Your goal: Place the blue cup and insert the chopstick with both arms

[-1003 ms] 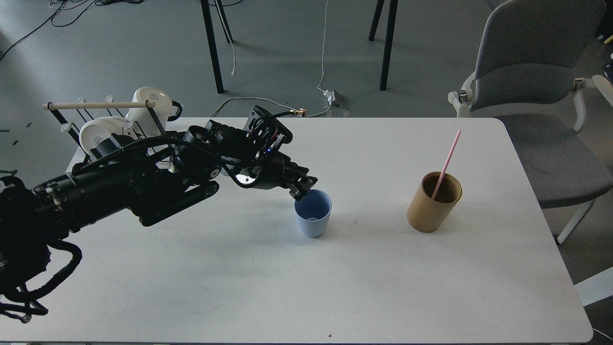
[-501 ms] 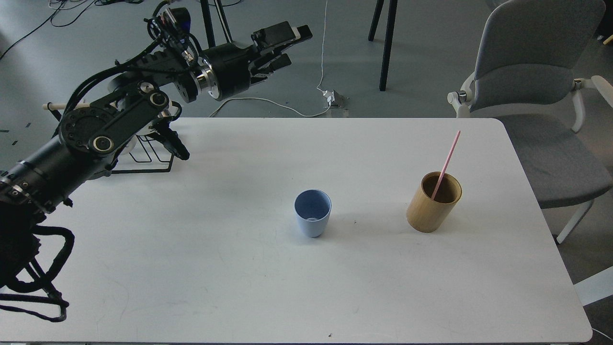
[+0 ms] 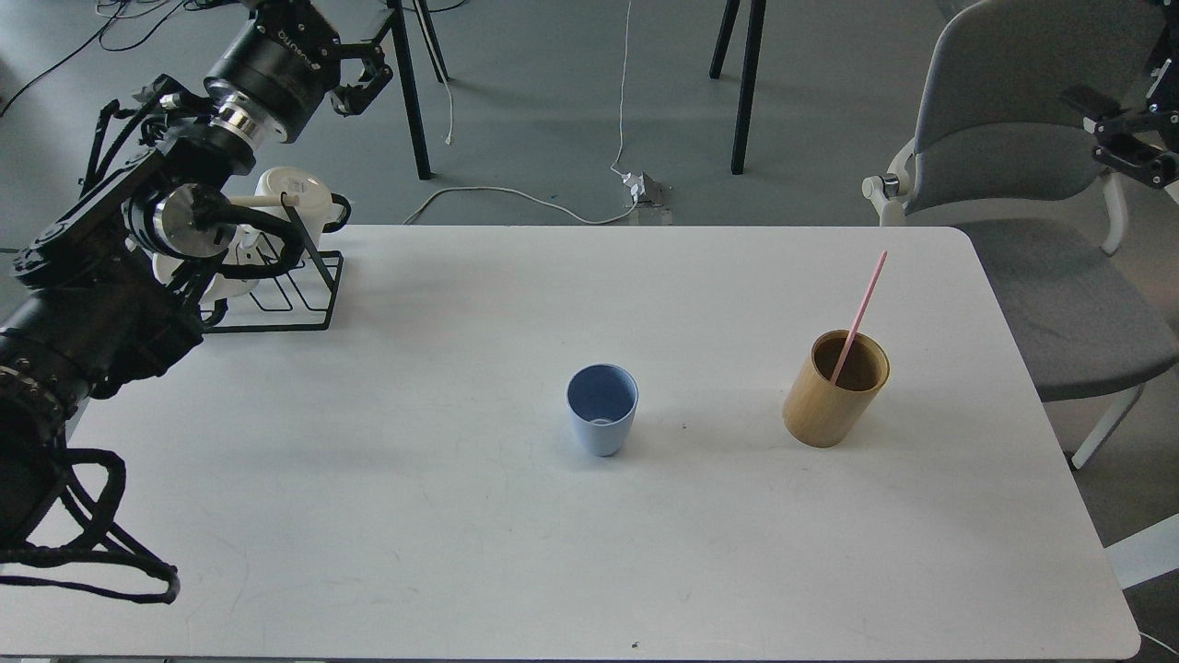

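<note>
A light blue cup stands upright and empty in the middle of the white table. To its right a bamboo holder holds one pink chopstick that leans up and to the right. My left gripper is raised high at the far left, above the floor behind the table, open and empty, far from the cup. My right gripper shows at the right edge in front of the chair, above and to the right of the holder, with its fingers apart and empty.
A black wire rack with white mugs stands at the table's back left corner, under my left arm. A grey chair stands beyond the right end. Black table legs and cables are on the floor behind.
My left gripper let go of the blue cup, lifted away and swung back to the upper left. The cup stayed in place. My right gripper has come into view at the right edge.
</note>
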### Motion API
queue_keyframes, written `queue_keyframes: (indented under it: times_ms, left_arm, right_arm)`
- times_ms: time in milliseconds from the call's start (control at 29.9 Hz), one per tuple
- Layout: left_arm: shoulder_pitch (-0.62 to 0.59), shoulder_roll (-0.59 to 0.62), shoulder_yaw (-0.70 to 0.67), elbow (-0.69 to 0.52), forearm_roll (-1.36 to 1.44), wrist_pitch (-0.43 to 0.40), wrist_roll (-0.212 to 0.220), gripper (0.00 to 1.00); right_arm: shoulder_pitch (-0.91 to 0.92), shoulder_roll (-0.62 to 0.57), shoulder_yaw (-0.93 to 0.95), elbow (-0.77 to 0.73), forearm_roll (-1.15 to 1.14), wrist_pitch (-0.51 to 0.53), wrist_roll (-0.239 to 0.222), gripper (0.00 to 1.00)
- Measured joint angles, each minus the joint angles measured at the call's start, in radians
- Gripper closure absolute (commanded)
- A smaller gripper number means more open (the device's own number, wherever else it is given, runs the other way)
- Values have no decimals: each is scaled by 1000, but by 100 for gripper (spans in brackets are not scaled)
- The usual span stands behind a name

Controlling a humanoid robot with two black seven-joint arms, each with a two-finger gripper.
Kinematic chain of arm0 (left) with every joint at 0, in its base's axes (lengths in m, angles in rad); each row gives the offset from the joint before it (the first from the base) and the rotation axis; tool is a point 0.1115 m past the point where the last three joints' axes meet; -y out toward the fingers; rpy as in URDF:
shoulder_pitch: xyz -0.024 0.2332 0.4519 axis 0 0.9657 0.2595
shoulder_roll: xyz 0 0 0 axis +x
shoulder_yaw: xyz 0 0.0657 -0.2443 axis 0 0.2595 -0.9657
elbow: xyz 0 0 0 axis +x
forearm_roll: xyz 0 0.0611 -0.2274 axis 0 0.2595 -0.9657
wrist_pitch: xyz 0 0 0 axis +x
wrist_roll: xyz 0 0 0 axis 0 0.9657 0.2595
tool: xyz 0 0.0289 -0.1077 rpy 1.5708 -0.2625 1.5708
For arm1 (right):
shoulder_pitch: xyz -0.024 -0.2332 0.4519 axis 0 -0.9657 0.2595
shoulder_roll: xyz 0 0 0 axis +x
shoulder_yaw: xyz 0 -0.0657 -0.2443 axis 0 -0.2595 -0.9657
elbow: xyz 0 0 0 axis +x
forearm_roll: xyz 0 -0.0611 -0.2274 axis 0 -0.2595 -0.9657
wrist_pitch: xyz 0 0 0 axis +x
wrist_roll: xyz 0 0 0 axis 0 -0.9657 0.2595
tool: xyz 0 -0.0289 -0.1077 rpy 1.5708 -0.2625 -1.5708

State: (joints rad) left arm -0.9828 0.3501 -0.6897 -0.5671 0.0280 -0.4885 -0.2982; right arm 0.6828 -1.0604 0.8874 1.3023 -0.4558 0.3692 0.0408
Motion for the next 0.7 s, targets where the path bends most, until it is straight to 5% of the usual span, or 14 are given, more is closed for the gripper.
queue_keyframes:
  times_ms: [435,702]
  left_arm:
    - [87,21,-14,9,-175,0,-10,1]
    - [88,20,-14,10,-175,0,-30,1]
  right_arm:
    - [-3,121,-172,172,-850,-39,0,1]
    - [-9,168,-322,161,-1030,-92,-1,9]
